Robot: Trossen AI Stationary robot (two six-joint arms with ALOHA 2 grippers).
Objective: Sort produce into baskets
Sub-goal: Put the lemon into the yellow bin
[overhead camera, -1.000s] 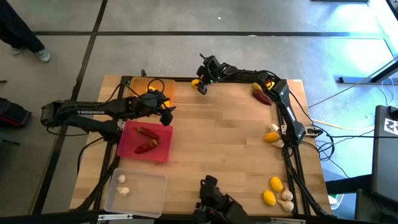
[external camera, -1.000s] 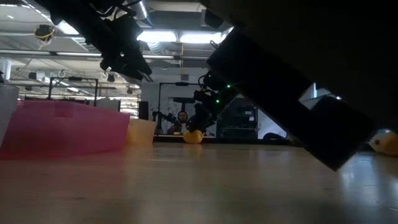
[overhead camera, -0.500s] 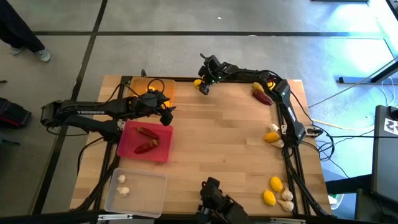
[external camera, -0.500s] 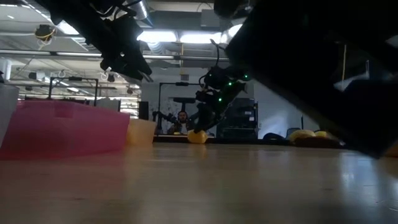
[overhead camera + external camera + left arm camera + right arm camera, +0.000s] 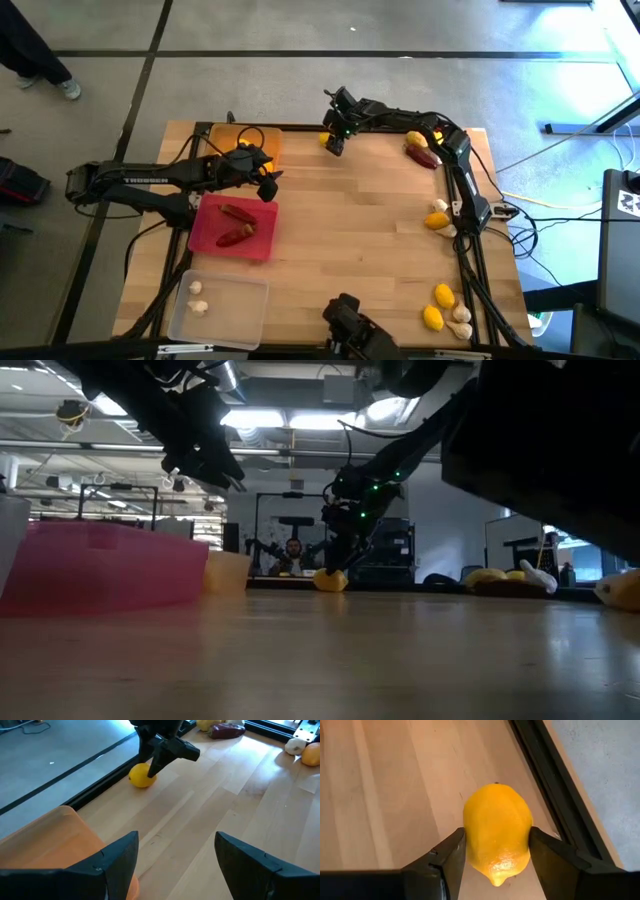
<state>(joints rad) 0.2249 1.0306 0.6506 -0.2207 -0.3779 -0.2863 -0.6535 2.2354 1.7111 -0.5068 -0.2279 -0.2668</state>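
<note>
Going left to right across the surface: at about eight o'clock sits the clear basket with two garlic bulbs in it; just above it the red-pink basket holds two dark red chilli peppers; at ten o'clock the orange basket stands against the far edge; the left gripper hovers between the orange and red-pink baskets with its fingers spread and nothing between them, as its own wrist view confirms.

At twelve o'clock, hard by the far rail, the right gripper has its two fingers pressed to either side of a lemon; from the low view the fruit looks to be at or barely off the wood, though I cannot say which.

Further right, at two o'clock, a lemon and a chilli pepper lie together; at three o'clock a lemon with garlic; at five o'clock two lemons and more garlic.

I'd judge the step in hand to be the pick-up of that far lemon; next it wants lifting clear and carrying leftwards to the orange basket, which I take to be the lemons' place; plenty of produce remains unsorted on the right side.
</note>
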